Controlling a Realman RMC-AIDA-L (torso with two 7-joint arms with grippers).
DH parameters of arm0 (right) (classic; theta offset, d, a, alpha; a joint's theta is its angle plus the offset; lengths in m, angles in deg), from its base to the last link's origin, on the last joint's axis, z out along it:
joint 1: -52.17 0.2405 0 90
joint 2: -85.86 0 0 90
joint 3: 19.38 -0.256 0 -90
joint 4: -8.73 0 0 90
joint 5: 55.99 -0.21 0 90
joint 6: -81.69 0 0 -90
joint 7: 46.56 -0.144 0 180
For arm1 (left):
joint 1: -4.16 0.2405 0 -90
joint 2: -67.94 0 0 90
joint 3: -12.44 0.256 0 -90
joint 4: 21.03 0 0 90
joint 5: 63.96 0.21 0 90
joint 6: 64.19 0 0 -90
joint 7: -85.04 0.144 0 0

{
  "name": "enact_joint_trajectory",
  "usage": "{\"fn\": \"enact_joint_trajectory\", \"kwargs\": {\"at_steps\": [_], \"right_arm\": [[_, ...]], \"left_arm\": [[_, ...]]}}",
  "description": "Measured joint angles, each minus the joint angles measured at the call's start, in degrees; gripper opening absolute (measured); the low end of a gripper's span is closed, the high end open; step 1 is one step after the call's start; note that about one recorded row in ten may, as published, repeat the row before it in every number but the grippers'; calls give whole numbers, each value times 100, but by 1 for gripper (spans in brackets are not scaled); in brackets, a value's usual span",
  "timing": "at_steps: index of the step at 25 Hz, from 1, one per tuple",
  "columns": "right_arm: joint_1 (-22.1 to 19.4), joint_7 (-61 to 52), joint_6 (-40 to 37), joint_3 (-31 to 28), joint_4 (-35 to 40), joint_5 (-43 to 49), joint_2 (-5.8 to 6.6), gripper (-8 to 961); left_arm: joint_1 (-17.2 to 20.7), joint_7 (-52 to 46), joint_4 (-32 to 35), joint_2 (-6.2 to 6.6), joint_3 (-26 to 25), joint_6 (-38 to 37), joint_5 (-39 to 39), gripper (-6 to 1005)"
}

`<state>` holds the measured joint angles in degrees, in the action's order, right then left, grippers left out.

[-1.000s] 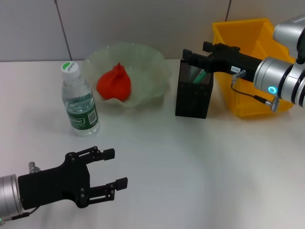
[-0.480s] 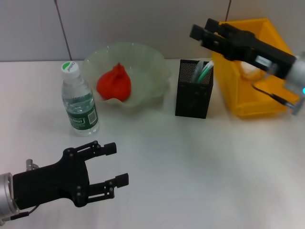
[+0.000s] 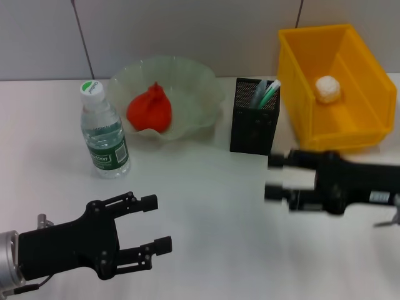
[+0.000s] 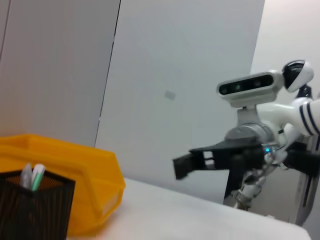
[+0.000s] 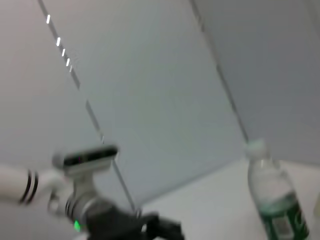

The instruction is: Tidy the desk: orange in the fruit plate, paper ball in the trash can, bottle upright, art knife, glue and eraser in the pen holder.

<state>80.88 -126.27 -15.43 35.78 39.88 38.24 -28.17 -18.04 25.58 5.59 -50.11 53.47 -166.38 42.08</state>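
Note:
The orange (image 3: 150,107) lies in the pale green fruit plate (image 3: 187,70). An upright bottle (image 3: 103,132) stands left of the plate and also shows in the right wrist view as the bottle (image 5: 272,200). The white paper ball (image 3: 328,89) rests inside the yellow trash can (image 3: 362,134). Green and white items stick out of the black mesh pen holder (image 3: 253,128); I cannot tell the art knife, glue and eraser apart. My right gripper (image 3: 275,175) hovers open and empty over the table in front of the pen holder. My left gripper (image 3: 157,223) is open and empty at the near left.
The white table (image 3: 206,206) stretches between the two grippers. A grey wall rises behind the plate and can. The left wrist view shows the pen holder (image 4: 32,210), the yellow can (image 4: 75,165) and the right gripper (image 4: 197,160) farther off.
My right arm swung away from above the pen holder and trash can, to above the table in front of the holder. The paper ball now shows in the can. The left gripper barely shifted.

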Motion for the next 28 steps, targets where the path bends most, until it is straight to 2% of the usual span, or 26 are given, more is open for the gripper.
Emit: {"fn": "enact_joint_trajectory", "kwargs": {"at_steps": [2,8,15,28], "right_arm": [[-10,92,9,-2,-12,119,-24,772],[-155,774,54,23,-87,429,-195,772],[-205,1485,260,56,-536,450,-210,772],[-211,1603,345,57,-611,456,-234,772]], "left_arm": [[-11,-2,0,5,2,94,64,788],[-64,-10,3,15,2,291,265,788],[-114,-12,0,28,178,494,277,787],[-118,-66,23,27,230,497,277,787]]}}
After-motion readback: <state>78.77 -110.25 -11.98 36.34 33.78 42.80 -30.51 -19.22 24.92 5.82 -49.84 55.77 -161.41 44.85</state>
